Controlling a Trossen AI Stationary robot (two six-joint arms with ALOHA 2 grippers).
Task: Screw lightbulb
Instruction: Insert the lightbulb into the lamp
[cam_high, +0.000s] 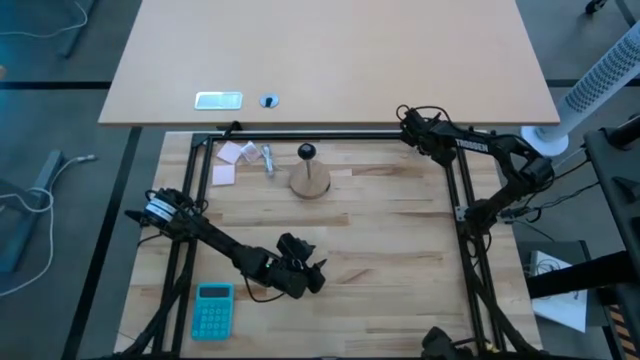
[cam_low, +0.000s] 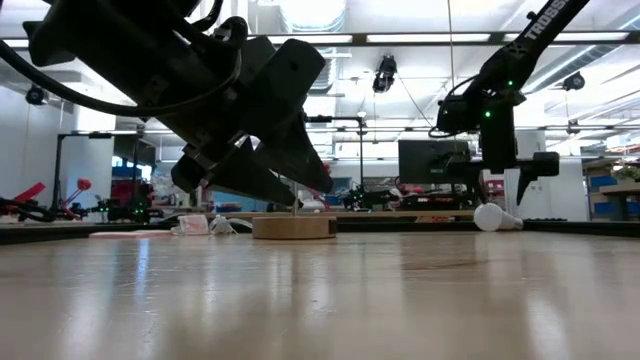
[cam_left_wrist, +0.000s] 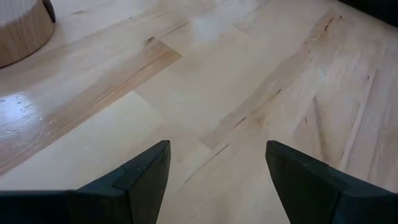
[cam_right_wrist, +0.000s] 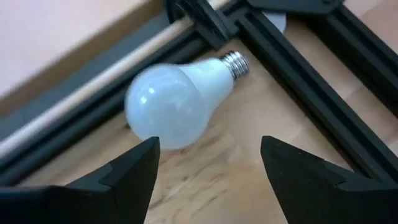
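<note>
Right gripper (cam_right_wrist: 208, 168) hovering spread above lightbulb (cam_right_wrist: 177, 93) (lying in frame corner); centring jaws over frosted globe advisable, not screw cap; left gripper (cam_left_wrist: 217, 180) waiting spread near wooden socket base (cam_high: 310, 182).

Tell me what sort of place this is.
Most likely a robotics lab or workshop. Two dark robot arms work inside a black frame on a wooden table, and the low view shows monitors and more equipment under strip lights behind.

Long ceiling strip lights (cam_low: 420, 38), dark monitor (cam_low: 432, 160) on distant benches, pale tabletop (cam_high: 330, 50), grey floor (cam_high: 60, 130)
</note>
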